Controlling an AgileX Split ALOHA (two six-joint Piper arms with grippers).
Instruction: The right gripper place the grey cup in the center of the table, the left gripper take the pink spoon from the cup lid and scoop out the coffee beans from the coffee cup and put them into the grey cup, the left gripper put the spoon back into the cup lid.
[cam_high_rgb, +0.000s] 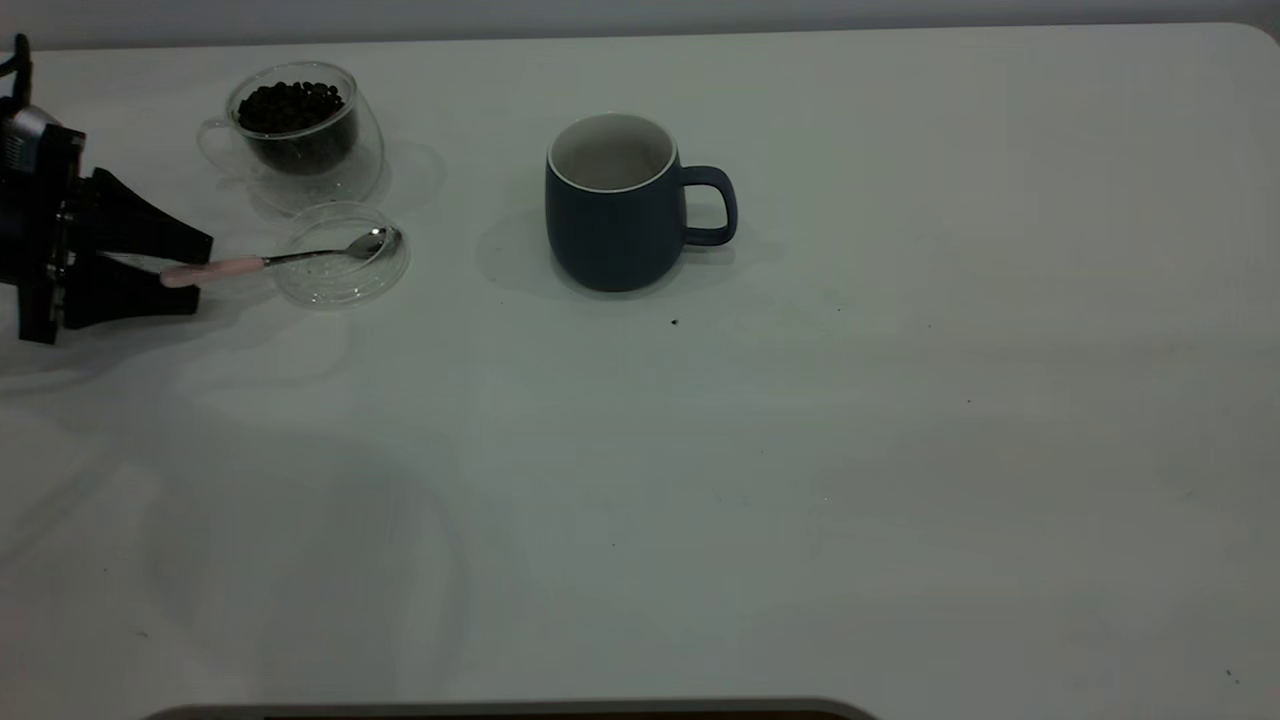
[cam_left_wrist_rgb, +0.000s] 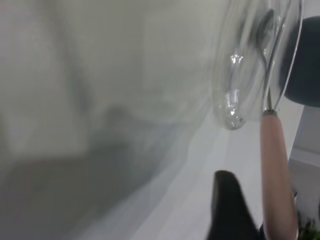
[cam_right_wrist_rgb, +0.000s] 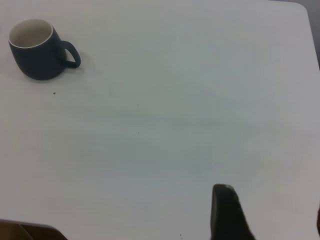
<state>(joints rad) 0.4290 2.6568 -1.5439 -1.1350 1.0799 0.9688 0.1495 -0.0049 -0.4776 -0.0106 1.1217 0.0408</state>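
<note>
A: The table (cam_high_rgb: 900, 450) is white and plain, with some small dark specks on it. The grey cup (cam_high_rgb: 615, 205) stands upright near the middle, its handle to the right in the outside view, and inside it looks empty.

B: And the spoon?

A: The pink spoon (cam_high_rgb: 270, 261) lies with its metal bowl inside the clear cup lid (cam_high_rgb: 342, 255), and the pink handle sticks out over the rim toward the left gripper (cam_high_rgb: 185, 268). The two fingers of this gripper are spread, one on each side of the handle end. I cannot tell if they touch it already.

B: How will it handle, you think?

A: I judge it is light and stiff, but thin and smooth, so it can turn or slip between the fingers. The pink part is thicker than the metal neck, so this is the good place to hold, close to the end. The lid is also light and can slide if the spoon drags on it.

B: The beans?

A: They are in the glass coffee cup (cam_high_rgb: 297, 130), just behind the lid. Glass is fragile, so scoop gently.

B: The right gripper?

A: It (cam_right_wrist_rgb: 265, 220) hangs over bare table, well apart from the grey cup, fingers spread, holding nothing
</note>
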